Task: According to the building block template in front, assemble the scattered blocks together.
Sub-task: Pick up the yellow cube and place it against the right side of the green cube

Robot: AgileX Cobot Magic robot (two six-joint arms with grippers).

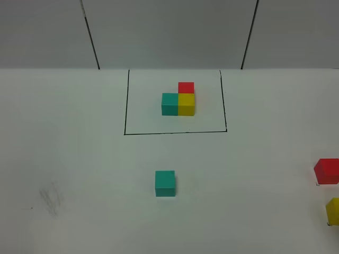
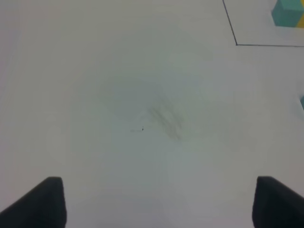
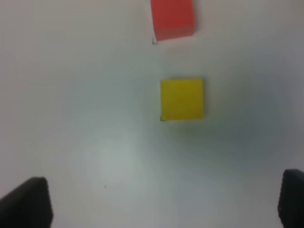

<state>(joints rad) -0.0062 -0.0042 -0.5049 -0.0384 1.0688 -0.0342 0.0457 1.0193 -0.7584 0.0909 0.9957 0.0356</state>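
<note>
The building block template (image 1: 179, 99) is an L of teal, yellow and red cubes inside a thin black outline (image 1: 175, 132) at the back middle. Its teal cube shows in the left wrist view (image 2: 286, 13). The scattered teal cube (image 1: 165, 183) lies alone in front of the outline. The scattered red cube (image 1: 327, 171) and yellow cube (image 1: 333, 210) lie at the right edge, apart from each other. My right gripper (image 3: 159, 204) is open above the table, with the yellow cube (image 3: 182, 99) and the red cube (image 3: 172, 19) ahead of it. My left gripper (image 2: 159, 206) is open and empty over bare table.
A faint grey smudge (image 1: 51, 200) marks the white table at the front left, and it also shows in the left wrist view (image 2: 164, 121). A grey wall with two dark seams stands behind the table. Neither arm shows in the exterior high view.
</note>
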